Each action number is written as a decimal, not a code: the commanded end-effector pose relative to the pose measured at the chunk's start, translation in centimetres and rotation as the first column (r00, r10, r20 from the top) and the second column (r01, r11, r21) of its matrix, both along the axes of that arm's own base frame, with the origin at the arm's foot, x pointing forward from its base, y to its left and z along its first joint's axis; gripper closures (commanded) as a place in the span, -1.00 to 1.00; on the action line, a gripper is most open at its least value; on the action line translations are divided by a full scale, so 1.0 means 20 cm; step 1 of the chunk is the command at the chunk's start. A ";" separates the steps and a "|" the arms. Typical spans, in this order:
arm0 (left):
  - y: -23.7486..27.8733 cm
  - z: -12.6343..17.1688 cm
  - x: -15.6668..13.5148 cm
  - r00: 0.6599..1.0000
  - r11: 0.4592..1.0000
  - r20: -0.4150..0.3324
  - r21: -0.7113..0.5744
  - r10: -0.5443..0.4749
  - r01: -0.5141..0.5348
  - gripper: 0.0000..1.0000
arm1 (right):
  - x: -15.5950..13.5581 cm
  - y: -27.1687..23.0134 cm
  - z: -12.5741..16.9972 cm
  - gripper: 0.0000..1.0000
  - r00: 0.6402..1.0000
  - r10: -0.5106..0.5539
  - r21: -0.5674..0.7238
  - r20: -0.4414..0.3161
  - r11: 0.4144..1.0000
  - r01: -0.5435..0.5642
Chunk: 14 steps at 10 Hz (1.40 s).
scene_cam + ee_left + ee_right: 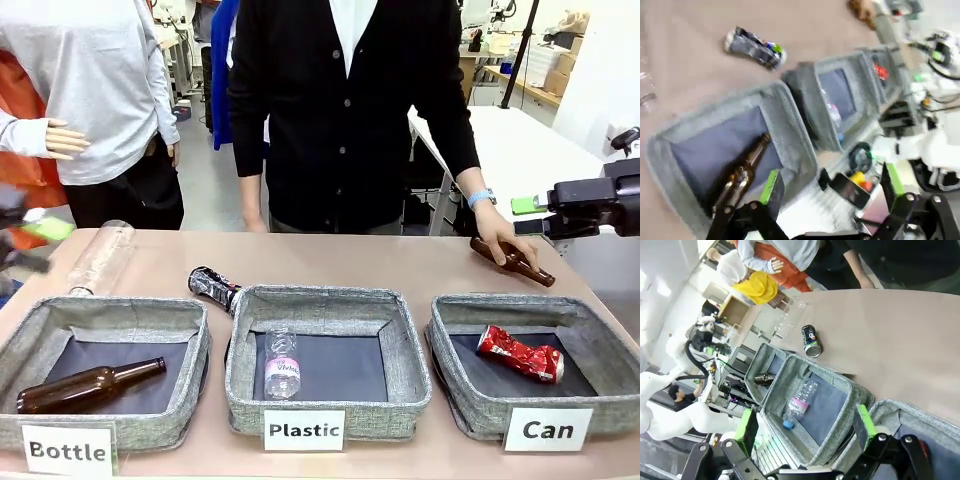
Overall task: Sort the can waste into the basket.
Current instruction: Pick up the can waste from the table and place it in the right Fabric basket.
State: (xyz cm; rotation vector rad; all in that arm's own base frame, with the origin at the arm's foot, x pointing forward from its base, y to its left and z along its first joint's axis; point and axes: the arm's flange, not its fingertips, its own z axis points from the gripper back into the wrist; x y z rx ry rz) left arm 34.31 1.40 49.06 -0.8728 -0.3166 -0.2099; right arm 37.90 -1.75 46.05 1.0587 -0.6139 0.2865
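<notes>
The left fingers (771, 184) are hanging spread and empty at the left edge, facing down toward the Bottle bin (110, 305), where a brown bottle (90, 385) is lying. The black can (213, 287) is lying on its side on the table (350, 260), just beyond the gap between that bin and the Plastic bin (320, 297), close against the latter's far left corner. Further right, the red can (520, 353) is lying in the Can bin (510, 305), so the sorting is looking half done and the black can is the piece in hand. A person's hand (500, 235) is resting on a second bottle (520, 265) just beyond the Can bin. The right fingers (864, 420) are standing spread and empty at the right edge.

The next move is calling for one arm, likely the nearer left, to come down over the black can, close across its crushed body, and carry it past the Plastic bin to the Can bin while keeping clear of the hand.
</notes>
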 end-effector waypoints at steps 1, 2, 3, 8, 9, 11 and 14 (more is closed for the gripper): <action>-0.18 -0.09 0.30 0.988 0.973 -0.022 0.179 0.154 -0.148 -1.00 | 0.00 0.00 0.01 -1.00 1.000 0.002 0.006 0.009 1.000 -0.002; -0.24 -0.13 0.37 0.988 0.964 -0.040 0.227 0.151 -0.138 -1.00 | 0.00 0.00 0.01 -1.00 1.000 0.002 0.006 0.009 1.000 -0.002; -0.30 -0.17 0.43 0.976 0.938 0.014 0.276 0.216 -0.212 -1.00 | 0.00 0.00 0.01 -1.00 1.000 0.002 0.006 0.009 1.000 -0.002; -0.33 -0.17 0.47 0.925 0.873 0.108 0.307 0.364 -0.379 -1.00 | 0.00 0.00 0.01 -1.00 1.000 0.002 0.006 0.009 1.000 -0.002; -0.39 -0.15 0.55 0.935 0.858 0.190 0.374 0.300 -0.351 -1.00 | 0.00 0.00 0.01 -1.00 1.000 0.002 0.006 0.009 1.000 -0.002; -0.55 -0.15 0.68 0.883 0.862 0.264 0.443 -0.387 0.245 -1.00 | 0.00 0.00 0.01 -1.00 1.000 0.002 0.006 0.009 1.000 -0.002; -0.68 -0.21 0.79 0.731 0.667 0.254 0.657 -0.633 0.350 -1.00 | 0.00 0.00 0.01 -1.00 1.000 0.002 0.006 0.009 1.000 -0.002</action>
